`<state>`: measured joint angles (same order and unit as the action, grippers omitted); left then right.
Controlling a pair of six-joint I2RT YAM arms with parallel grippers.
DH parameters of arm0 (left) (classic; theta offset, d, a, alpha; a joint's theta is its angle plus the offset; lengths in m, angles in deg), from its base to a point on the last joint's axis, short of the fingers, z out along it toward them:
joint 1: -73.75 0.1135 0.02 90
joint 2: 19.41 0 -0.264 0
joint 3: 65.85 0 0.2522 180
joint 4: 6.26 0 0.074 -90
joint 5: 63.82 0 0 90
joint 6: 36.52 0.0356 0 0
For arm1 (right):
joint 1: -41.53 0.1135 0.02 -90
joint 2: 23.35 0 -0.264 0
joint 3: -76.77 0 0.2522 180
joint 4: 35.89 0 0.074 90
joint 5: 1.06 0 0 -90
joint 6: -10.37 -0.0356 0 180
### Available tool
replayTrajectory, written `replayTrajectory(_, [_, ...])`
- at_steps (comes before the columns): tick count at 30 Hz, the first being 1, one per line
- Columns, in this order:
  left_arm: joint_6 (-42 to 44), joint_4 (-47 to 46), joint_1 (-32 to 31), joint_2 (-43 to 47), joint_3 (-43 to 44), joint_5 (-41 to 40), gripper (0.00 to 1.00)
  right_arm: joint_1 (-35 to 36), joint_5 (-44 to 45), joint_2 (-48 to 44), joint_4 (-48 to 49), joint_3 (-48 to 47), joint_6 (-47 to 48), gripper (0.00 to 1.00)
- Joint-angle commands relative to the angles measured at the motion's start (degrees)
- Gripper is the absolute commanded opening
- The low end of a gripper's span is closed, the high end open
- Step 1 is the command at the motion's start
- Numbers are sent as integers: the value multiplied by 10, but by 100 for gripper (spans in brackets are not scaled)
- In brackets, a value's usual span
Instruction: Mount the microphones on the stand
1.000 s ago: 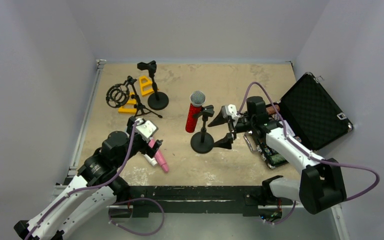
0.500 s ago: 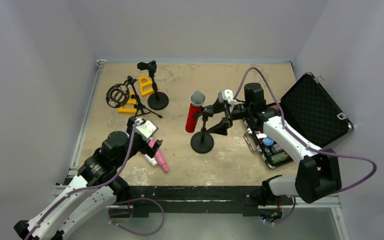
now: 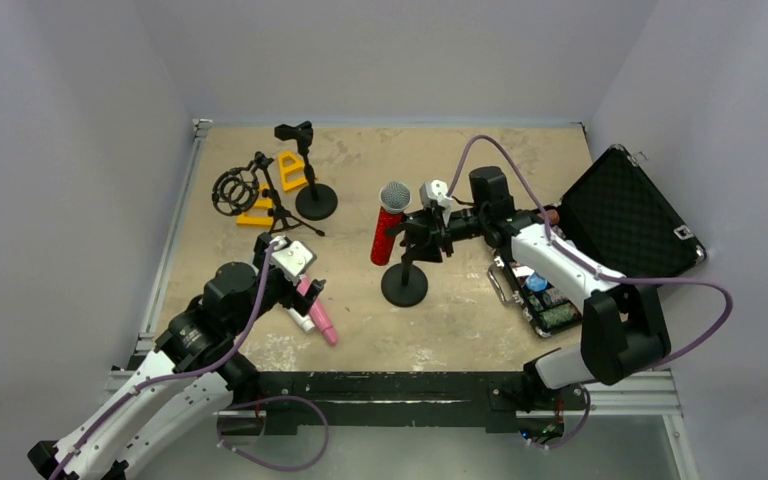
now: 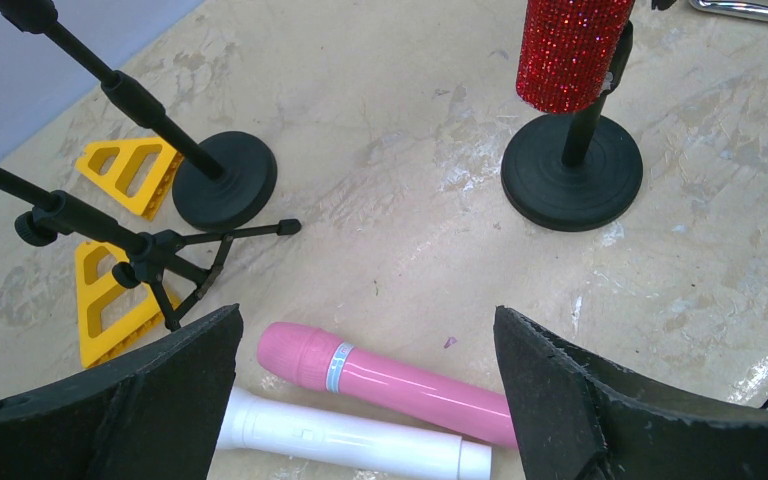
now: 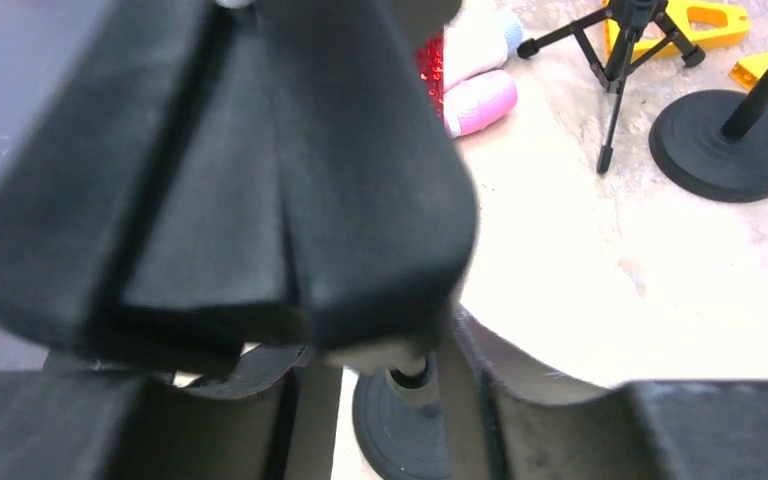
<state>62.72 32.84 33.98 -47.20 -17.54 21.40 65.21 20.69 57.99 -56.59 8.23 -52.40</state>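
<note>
A glittery red microphone (image 3: 389,233) with a silver mesh head sits tilted in the clip of a black round-base stand (image 3: 404,285). My right gripper (image 3: 425,237) reaches in from the right, its jaws closed around the stand's post just under the clip (image 5: 260,170). The clip fills the right wrist view, blurred. A pink microphone (image 4: 400,378) and a white microphone (image 4: 345,440) lie side by side on the table. My left gripper (image 4: 367,325) hovers open directly above them, touching neither.
At the back left stand a second round-base stand (image 3: 315,200), a small tripod stand (image 3: 272,205) with a ring mount, and two yellow triangular pieces (image 3: 291,170). An open black case (image 3: 628,222) with things in its lower half sits on the right.
My right arm moved slightly left to the stand, and its jaws went from wide open to closed around the post under the clip. The left arm stayed still.
</note>
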Motion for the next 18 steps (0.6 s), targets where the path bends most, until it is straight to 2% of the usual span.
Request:
replayTrajectory(1, [4,-14,3,2,0,-2,99,1,1,19,-17,-39,4,29])
replayTrajectory(3, [5,-14,3,3,1,-2,99,1,-1,24,-21,-41,7,10])
replayTrajectory(5, [5,-14,3,4,0,-3,99,1,-4,24,-22,-43,12,0])
replayTrajectory(12, [5,-15,3,6,0,-4,99,-20,12,17,-50,-81,8,0])
replayTrajectory(18, [3,-15,3,6,-2,-3,99,-90,15,38,-89,-165,2,0])
